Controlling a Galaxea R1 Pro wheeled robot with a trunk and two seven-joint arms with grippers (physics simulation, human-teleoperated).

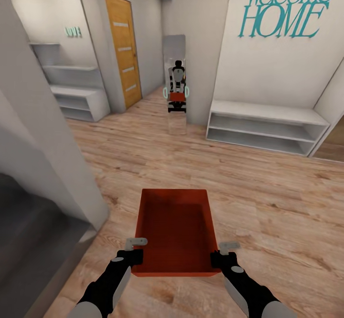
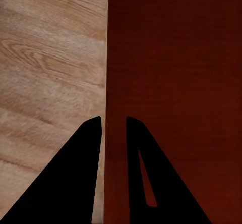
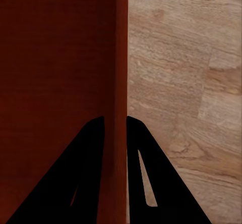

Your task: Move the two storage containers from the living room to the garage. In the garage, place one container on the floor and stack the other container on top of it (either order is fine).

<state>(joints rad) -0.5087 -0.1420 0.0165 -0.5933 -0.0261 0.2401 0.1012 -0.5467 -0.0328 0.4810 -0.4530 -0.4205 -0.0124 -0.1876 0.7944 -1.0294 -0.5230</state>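
I carry one orange-red storage container (image 1: 174,227), an open shallow bin, level above the light wood-plank floor. My left gripper (image 1: 136,249) pinches its left side wall near the bin's close end, and my right gripper (image 1: 228,253) pinches the right wall. In the left wrist view the gripper (image 2: 113,120) has one finger on each side of the thin wall, with the bin's inside (image 2: 176,57) beside it. The right wrist view shows the same grip (image 3: 115,119) on the other wall, next to the bin's inside (image 3: 55,57).
A white wall corner (image 1: 48,141) juts in at the left, with dark grey floor (image 1: 28,241) beyond it. Ahead stand a tall mirror (image 1: 176,84) reflecting the robot, a wooden door (image 1: 122,50), and low white shelves at the left (image 1: 76,98) and right (image 1: 265,127).
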